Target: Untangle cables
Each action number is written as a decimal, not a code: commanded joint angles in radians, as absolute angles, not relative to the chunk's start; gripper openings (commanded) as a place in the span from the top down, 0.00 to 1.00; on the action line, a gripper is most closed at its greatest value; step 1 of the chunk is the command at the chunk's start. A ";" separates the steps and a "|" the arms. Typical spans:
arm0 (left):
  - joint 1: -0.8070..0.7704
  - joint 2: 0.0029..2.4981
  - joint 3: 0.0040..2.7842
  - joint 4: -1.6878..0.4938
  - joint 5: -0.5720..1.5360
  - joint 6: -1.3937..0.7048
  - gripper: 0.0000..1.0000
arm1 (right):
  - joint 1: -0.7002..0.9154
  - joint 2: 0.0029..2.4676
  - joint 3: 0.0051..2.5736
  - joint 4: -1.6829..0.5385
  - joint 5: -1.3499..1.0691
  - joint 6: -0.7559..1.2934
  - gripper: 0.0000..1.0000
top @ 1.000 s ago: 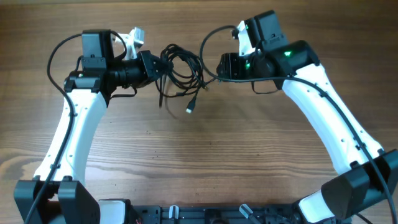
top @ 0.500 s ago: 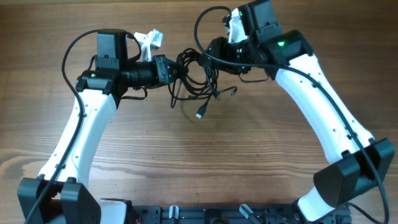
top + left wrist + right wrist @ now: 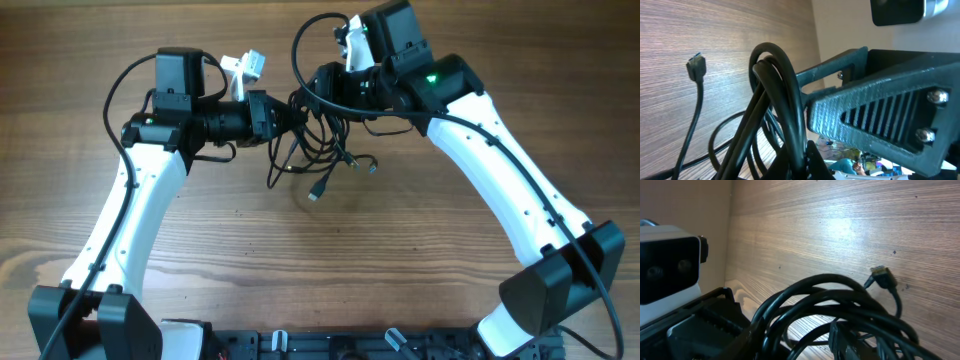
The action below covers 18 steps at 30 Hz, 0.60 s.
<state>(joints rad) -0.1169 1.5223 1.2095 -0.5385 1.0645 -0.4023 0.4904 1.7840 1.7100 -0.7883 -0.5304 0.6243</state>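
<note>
The cables (image 3: 322,150) hang in a tangled bundle toward the far side of the counter (image 3: 330,270), with loose plugs dangling above open wood nearer the bases. The left gripper (image 3: 284,113) is clenched on the bundle's left edge. The right gripper (image 3: 318,86) crowds its top, and I cannot tell whether it grips.

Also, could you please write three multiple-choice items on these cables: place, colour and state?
1. Where is the bundle of cables?
A. at the overhead view's bottom
B. between the left end effector and the right end effector
C. at its far left
2. What colour are the cables?
A. white
B. red
C. black
3. What state are they in?
A. tangled loops
B. straight and apart
C. wound on a spool
Answers: 1 B, both end effectors meet at it in the overhead view; 2 C, black in every view; 3 A, loops overlap in both wrist views.
</note>
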 commanded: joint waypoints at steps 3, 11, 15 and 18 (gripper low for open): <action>-0.122 1.519 1.211 -0.535 0.972 -0.405 0.96 | 0.493 1.810 1.706 -0.815 -0.436 0.571 0.55; -0.134 1.519 1.211 -0.535 0.859 -0.485 0.96 | 0.493 1.810 1.706 -0.831 -0.412 0.551 0.55; -0.141 1.519 1.211 -0.553 0.863 -0.506 0.96 | 0.495 1.810 1.706 -0.831 -0.420 0.561 0.55; -0.155 1.519 1.211 -0.553 0.862 -0.502 0.96 | 0.495 1.810 1.706 -0.831 -0.420 0.560 0.54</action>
